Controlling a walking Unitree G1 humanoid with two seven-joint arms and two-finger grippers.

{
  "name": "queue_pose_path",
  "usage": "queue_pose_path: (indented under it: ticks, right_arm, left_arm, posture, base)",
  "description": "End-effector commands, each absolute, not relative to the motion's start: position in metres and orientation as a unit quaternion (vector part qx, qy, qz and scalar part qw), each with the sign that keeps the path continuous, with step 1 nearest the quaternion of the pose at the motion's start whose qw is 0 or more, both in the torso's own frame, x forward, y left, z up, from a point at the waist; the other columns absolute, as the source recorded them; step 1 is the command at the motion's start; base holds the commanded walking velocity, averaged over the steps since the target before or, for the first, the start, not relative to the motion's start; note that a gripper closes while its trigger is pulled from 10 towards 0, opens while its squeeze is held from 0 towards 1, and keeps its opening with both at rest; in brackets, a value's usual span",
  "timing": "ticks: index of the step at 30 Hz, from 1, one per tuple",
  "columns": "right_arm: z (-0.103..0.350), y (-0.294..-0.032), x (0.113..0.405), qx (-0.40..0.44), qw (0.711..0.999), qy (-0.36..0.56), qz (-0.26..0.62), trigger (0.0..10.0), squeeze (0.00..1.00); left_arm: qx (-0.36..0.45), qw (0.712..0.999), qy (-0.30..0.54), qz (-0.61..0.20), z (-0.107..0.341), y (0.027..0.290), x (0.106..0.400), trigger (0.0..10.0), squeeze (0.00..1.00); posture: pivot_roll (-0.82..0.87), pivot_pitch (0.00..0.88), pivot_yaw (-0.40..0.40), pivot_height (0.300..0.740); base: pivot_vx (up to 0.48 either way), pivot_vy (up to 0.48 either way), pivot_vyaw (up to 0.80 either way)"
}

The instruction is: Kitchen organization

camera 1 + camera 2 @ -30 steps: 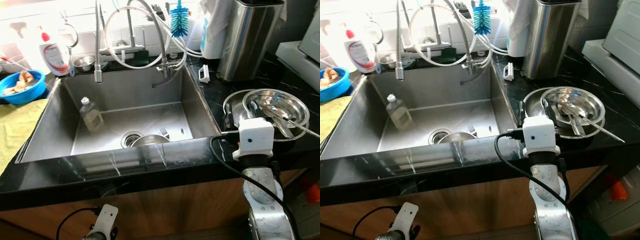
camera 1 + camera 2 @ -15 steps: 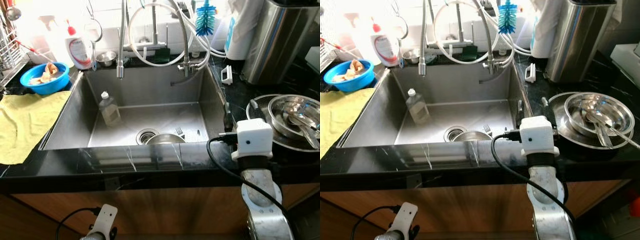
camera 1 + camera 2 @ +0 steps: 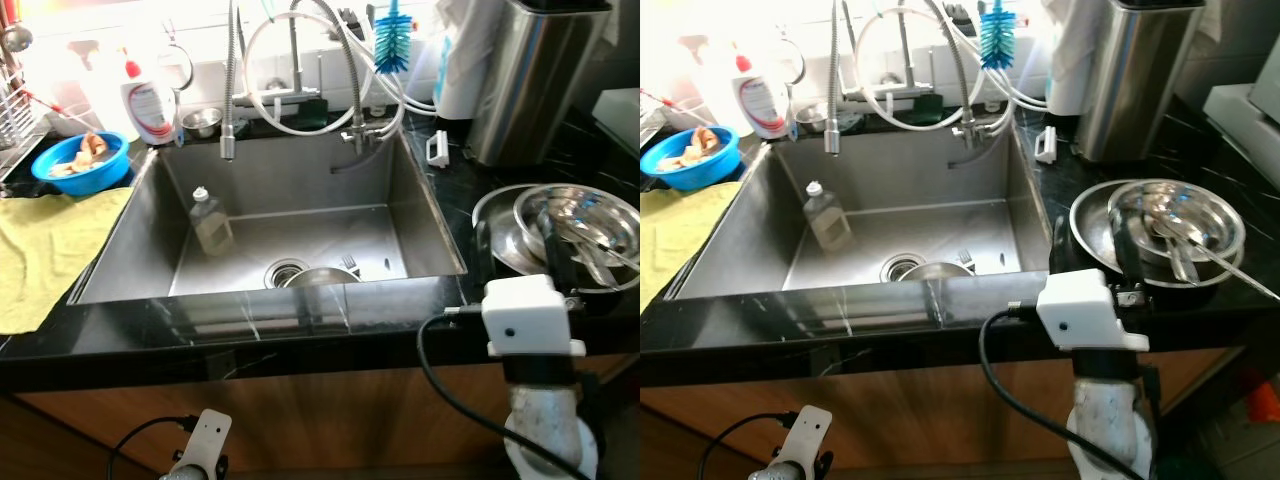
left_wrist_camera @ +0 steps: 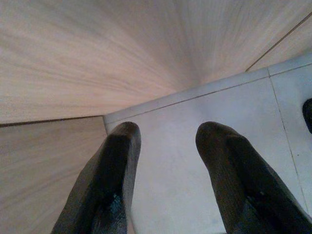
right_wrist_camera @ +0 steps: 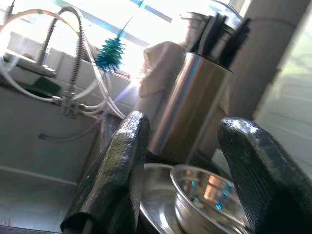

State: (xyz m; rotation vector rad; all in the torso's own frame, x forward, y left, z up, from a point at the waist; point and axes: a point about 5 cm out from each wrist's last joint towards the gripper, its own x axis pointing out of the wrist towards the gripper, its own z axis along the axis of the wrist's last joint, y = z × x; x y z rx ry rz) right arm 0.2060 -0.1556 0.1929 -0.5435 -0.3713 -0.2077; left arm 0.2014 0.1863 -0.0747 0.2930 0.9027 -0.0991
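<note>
The stacked steel bowls (image 3: 1175, 230) holding cutlery sit on the black counter (image 3: 1080, 180) just ahead of the right gripper (image 5: 183, 180), whose fingers are spread, grasping nothing. The sink (image 3: 290, 215) lies to its left. The left gripper (image 4: 165, 170) hangs released beside the wooden cabinet (image 4: 73, 58).

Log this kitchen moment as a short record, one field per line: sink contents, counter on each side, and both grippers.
sink: holds a clear bottle leaning at its left wall, a metal bowl and a fork by the drain
left counter: yellow cloth, blue bowl
right counter: stacked steel bowls with utensils inside
right gripper: jaws open, just short of the steel bowls
left gripper: jaws open, hanging near the floor
</note>
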Motion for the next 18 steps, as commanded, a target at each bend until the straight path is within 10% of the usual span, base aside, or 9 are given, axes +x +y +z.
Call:
queue_pose_path:
  ticks: [1,12,13,14,18]
  right_arm:
    - [0.201,-0.155,0.201,-0.261,0.939,-0.193,-0.115,10.0,0.0]
    - [0.202,-0.161,0.189,-0.264,0.933,-0.18,-0.166,10.0,0.0]
    - [0.203,-0.164,0.187,-0.262,0.932,-0.176,-0.18,10.0,0.81]
    - [0.203,-0.173,0.184,-0.255,0.929,-0.167,-0.211,10.0,1.0]
    - [0.2,-0.185,0.181,-0.235,0.93,-0.145,-0.243,10.0,1.0]
  left_arm:
    - [0.13,0.887,0.443,-0.025,-0.076,0.192,0.198,10.0,0.0]
    - [0.107,0.888,0.447,0.004,-0.077,0.193,0.195,10.0,0.0]
    - [0.106,0.888,0.448,0.002,-0.078,0.193,0.195,10.0,0.0]
    - [0.106,0.887,0.449,-0.005,-0.078,0.192,0.195,10.0,0.0]
    - [0.108,0.887,0.448,-0.009,-0.078,0.192,0.195,10.0,0.0]
  posture:
    - [-0.23,0.0,0.1,0.74]
    - [-0.23,0.0,0.098,0.74]
    - [-0.23,0.0,0.098,0.74]
    - [-0.24,0.0,0.098,0.74]
    - [-0.24,0.0,0.099,0.74]
  base:
    - [0.0,0.0,0.0]
    - [0.0,0.0,0.0]
    - [0.0,0.0,0.0]
    - [0.0,0.0,0.0]
    - [0.0,0.0,0.0]
